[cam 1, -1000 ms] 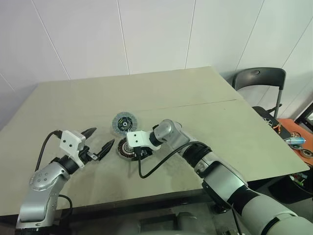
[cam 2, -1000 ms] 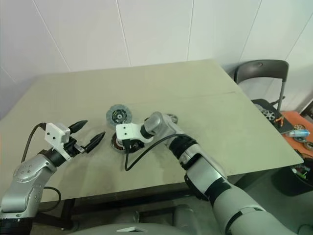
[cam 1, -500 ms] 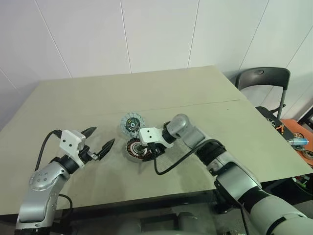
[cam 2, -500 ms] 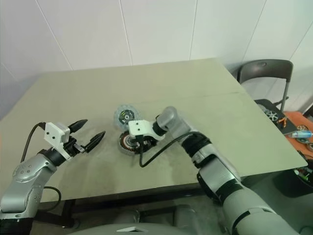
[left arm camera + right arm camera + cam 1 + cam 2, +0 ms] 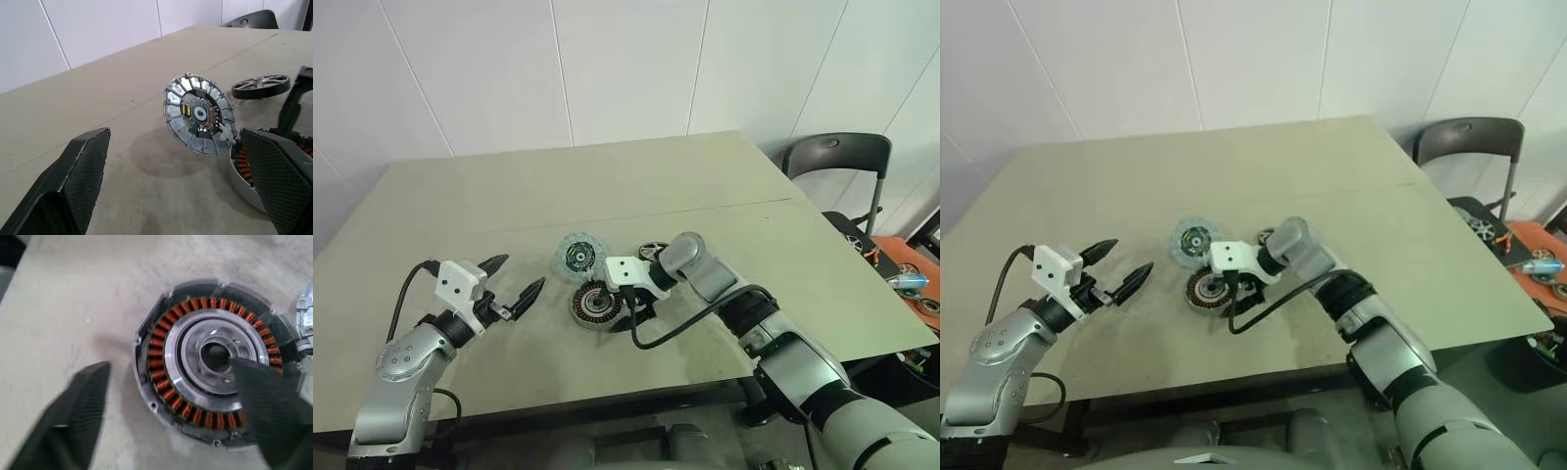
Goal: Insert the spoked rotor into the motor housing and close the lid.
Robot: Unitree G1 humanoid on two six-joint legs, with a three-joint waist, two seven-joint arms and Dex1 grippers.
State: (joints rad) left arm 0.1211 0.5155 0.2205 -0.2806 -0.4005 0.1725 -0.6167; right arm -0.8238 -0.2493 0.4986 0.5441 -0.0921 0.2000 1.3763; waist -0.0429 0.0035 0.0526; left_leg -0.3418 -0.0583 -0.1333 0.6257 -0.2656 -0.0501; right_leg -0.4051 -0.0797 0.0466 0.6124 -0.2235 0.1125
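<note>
The motor housing [image 5: 161, 363] lies on the table [image 5: 705, 186], its copper windings ringing a silvery centre. My right gripper [image 5: 628, 309] hangs over its right side, open, one finger [image 5: 271, 404] above the centre and the other [image 5: 73, 418] outside the rim. The lid [image 5: 199, 113] stands tilted, greenish face showing, its lower edge against the housing's far side. The spoked rotor [image 5: 653, 251] lies flat just behind my right wrist. My left gripper [image 5: 522, 272] is open and empty, level, to the left of the housing [image 5: 593, 306].
A black chair [image 5: 834, 157] stands off the table's right corner. Small parts lie on an orange surface [image 5: 907, 284] at the far right. A black cable [image 5: 658, 338] loops from my right wrist over the table's near part.
My right gripper has moved to the right, dragging the housing and lid along, and its fingers have spread open off the housing. The rotor has come into sight behind it. The left arm has kept still.
</note>
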